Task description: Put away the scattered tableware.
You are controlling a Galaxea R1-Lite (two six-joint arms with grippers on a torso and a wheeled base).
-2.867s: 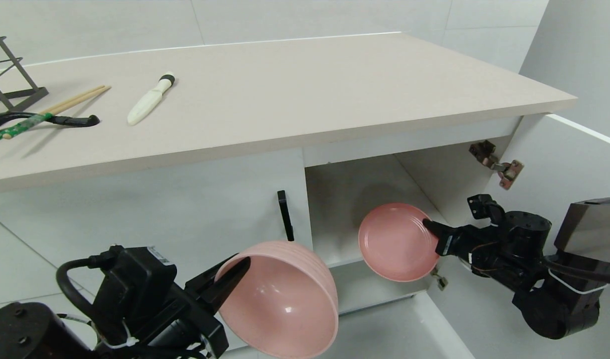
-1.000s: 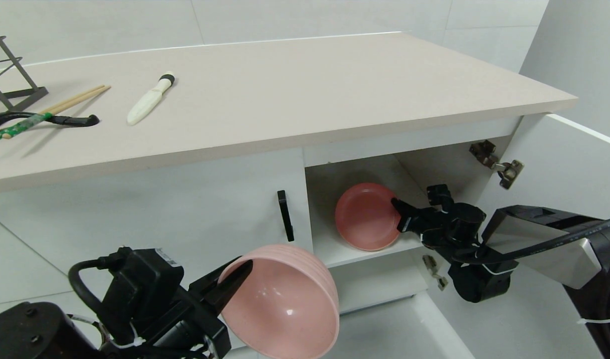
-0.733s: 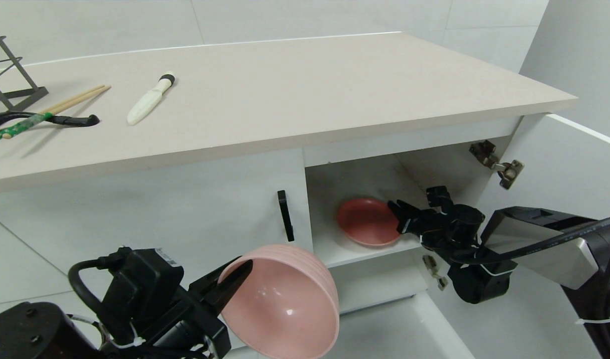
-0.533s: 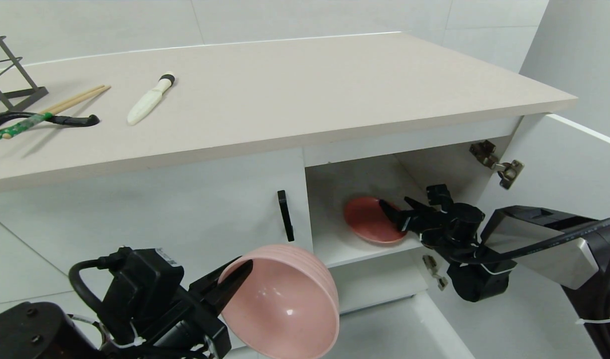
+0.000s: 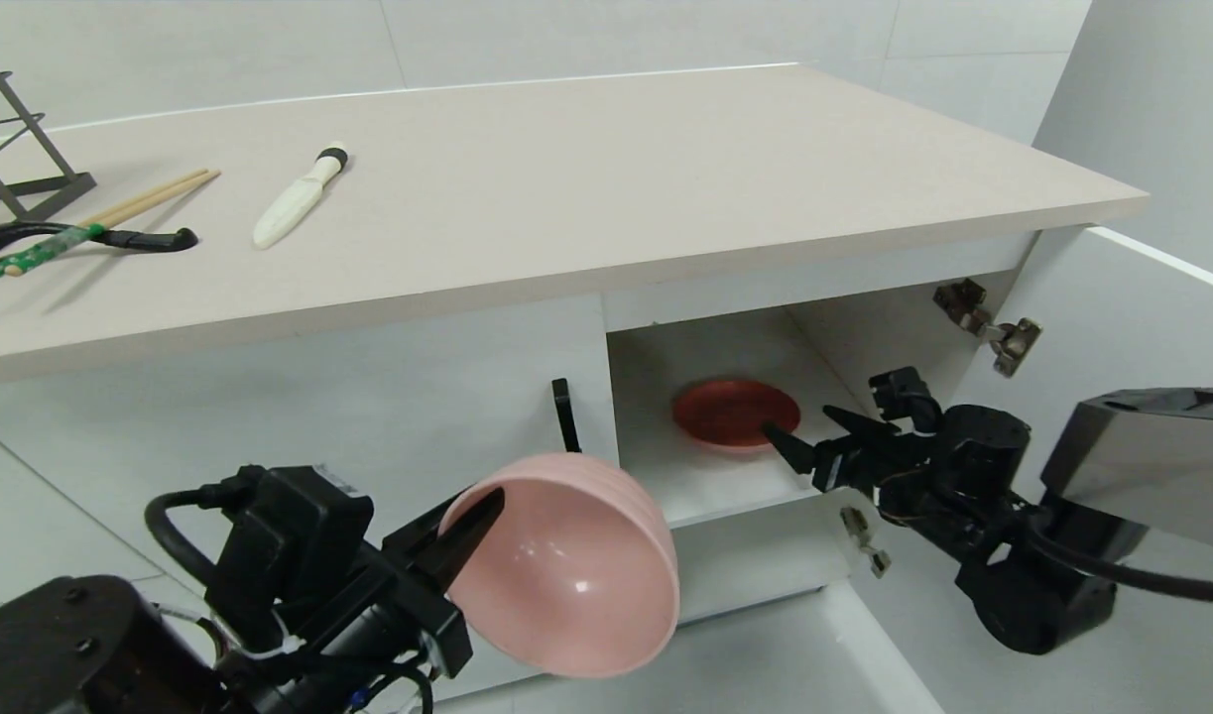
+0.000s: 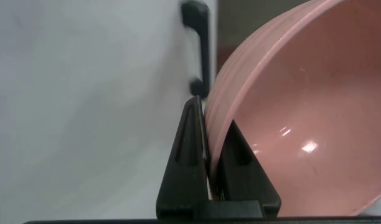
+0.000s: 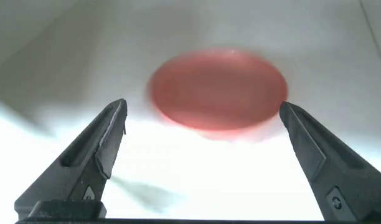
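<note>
A pink bowl point(image 5: 576, 570) hangs tilted in front of the closed cabinet door, with my left gripper point(image 5: 472, 526) shut on its rim; in the left wrist view the fingers point(image 6: 193, 149) pinch the bowl point(image 6: 302, 118) wall. A pink plate point(image 5: 736, 412) lies flat on the shelf inside the open cabinet. My right gripper point(image 5: 809, 436) stands open just in front of the shelf's edge, apart from the plate point(image 7: 218, 88), which lies beyond the open right gripper point(image 7: 203, 115).
On the countertop point(image 5: 586, 178) lie chopsticks point(image 5: 100, 218), a black-handled utensil point(image 5: 135, 239) and a white sheathed knife point(image 5: 299, 198), beside a dark rack point(image 5: 21, 149). The left cabinet door has a black handle point(image 5: 563, 412). The right door point(image 5: 1142, 317) stands open beside my right arm.
My right gripper carried the plate into the cabinet, laid it flat on the shelf, opened and drew back out. The left arm with the bowl shifted slightly.
</note>
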